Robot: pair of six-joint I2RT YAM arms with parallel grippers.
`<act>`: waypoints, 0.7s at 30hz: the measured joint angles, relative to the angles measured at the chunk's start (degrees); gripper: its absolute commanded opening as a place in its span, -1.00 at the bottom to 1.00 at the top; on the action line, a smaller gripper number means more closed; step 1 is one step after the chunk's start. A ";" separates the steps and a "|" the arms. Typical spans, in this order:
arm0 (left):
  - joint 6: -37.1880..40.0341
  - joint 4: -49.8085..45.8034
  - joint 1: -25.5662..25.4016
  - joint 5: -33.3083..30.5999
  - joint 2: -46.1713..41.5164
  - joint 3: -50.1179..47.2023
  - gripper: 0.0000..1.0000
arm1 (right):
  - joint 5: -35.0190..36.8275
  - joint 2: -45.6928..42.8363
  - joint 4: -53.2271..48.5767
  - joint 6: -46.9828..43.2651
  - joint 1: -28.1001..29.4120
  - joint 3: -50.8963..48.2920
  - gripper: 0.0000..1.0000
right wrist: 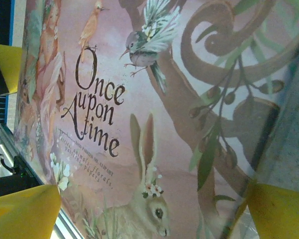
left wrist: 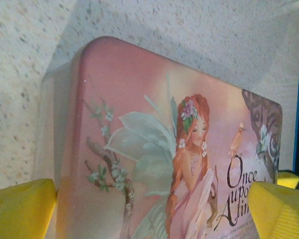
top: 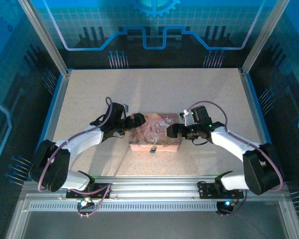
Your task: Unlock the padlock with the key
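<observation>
A pink illustrated tin [top: 157, 130] lies in the middle of the table. The tiny dark padlock [top: 152, 149] hangs on its front face. My left gripper [top: 134, 123] is at the tin's left end. In the left wrist view this gripper [left wrist: 154, 211] is open, its yellow fingers [left wrist: 20, 209] spread wide over the fairy-printed lid [left wrist: 154, 129]. My right gripper [top: 173, 131] is at the tin's right end. It is also open [right wrist: 154, 211], with its fingers [right wrist: 281, 211] apart above the lid [right wrist: 139, 99]. The key is hidden from me.
The speckled table [top: 154, 89] stretches bare behind the tin. Blue rails [top: 252, 107] and dark, blue-patterned walls edge the sides. An aluminium rail [top: 154, 181] with both arm bases runs along the near edge, well clear of the tin's front.
</observation>
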 measured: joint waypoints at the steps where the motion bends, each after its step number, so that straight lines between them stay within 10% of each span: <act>1: 0.59 -0.09 0.72 -0.15 0.66 0.72 0.98 | -0.07 0.92 0.37 0.20 0.28 0.66 0.95; 21: 5.77 -0.26 7.89 -1.03 8.00 8.59 0.98 | 1.84 8.31 0.07 -1.84 3.93 8.00 1.00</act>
